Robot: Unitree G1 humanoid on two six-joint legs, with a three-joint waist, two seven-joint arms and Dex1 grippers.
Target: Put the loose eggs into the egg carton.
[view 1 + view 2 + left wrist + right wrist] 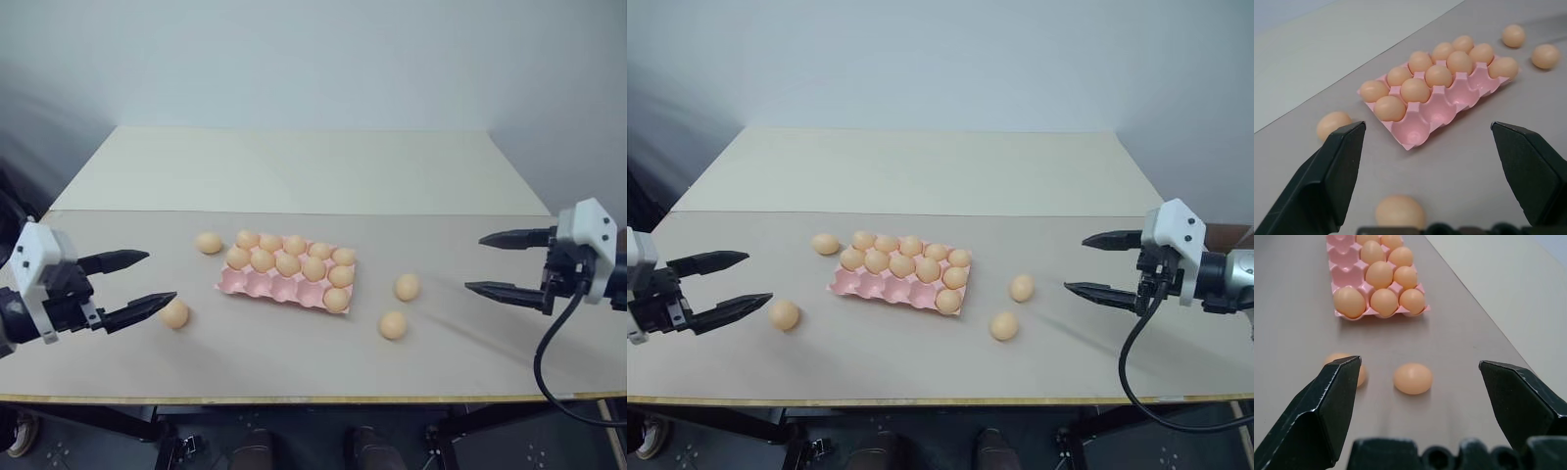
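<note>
Head views: the left gripper (pixel 137 281) has its jaws spread wide and holds nothing. One loose egg (pixel 175 313) lies on the table (pixel 294 362) just beside its lower fingertip; whether they touch, I cannot tell. The egg carton (pixel 257 285) sits between the two grippers, closer to the left one, with eggs filling the two far rows and the cup of the near row nearest the right gripper. A second loose egg (pixel 208 243) rests just off the carton's far corner on the left gripper's side. The right gripper (pixel 489 263) is also wide and empty, well apart from the carton. Two more loose eggs (pixel 408 287) (pixel 393 325) lie between it and the carton.

Left wrist view: black fingers (pixel 1332 171) stand wide apart, carton (pixel 1420 134) ahead between them, one egg (pixel 1400 211) close under the gripper.

Right wrist view: fingers (pixel 1322 406) wide; one egg (pixel 1413 378) ahead between them, another (pixel 1360 374) partly hidden behind one finger, carton (pixel 1344 281) beyond.
</note>
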